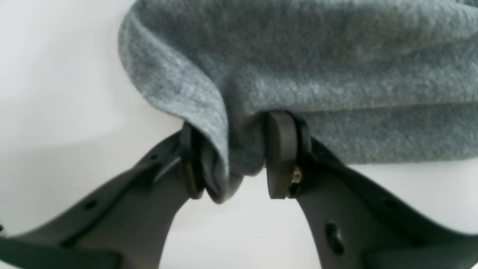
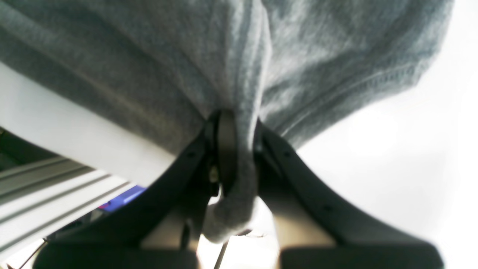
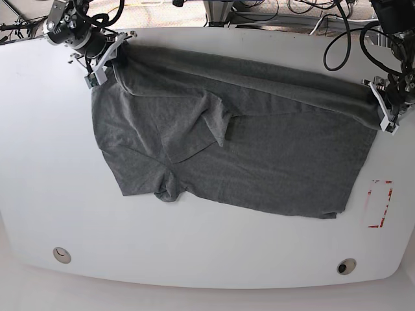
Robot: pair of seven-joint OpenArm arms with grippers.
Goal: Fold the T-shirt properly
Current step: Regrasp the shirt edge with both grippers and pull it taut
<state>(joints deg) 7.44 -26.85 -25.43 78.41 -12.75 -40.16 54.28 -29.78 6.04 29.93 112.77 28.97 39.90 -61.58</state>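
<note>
We see a broad white surface (image 3: 45, 194) carrying the soft grey knit T-shirt (image 3: 259, 162), spread wide and creased, one sleeve folded inward. The right end effector (image 2: 239, 149) is clamped on bunched fabric at one far corner; the left end effector (image 1: 235, 157) pinches the other.

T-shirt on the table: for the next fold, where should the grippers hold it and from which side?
Grip the T-shirt at the two ends of its far edge, coming from the table's far side; that edge is bunched, and the left gripper and right gripper already pinch it there.
</note>
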